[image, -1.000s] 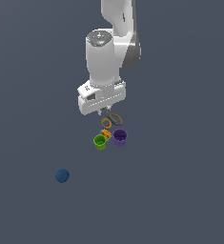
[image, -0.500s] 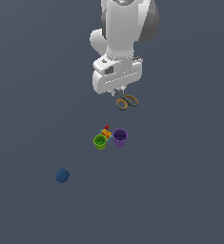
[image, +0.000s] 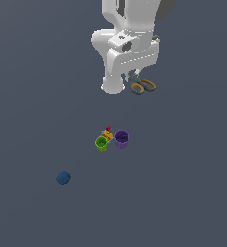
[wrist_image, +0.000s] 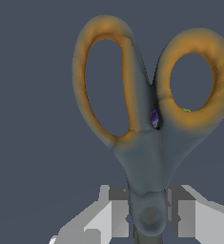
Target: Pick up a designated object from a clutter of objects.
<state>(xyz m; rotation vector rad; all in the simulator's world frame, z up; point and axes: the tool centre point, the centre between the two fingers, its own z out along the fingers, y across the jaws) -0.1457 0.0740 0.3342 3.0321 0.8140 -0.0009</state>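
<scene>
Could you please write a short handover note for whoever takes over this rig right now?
Gripper: shut on the scissors, gripping near the pivot, orange handles pointing away from the fingers.
Scissors are held high in the air, clear of the floor.
On the floor: green cup, purple cup and small yellow-red toy clustered together; blue ball apart.
Done: scissors picked.
Left: keep the grip steady.

A flat dark grey floor (image: 182, 193) is seen. On it, a green cup (image: 101, 143) and a purple cup (image: 121, 139) are set just beside each other, with a tiny yellow-red toy (image: 107, 133) at their 12 o'clock. A blue ball (image: 63, 178) is placed well apart, at 8 o'clock from the cups.
</scene>
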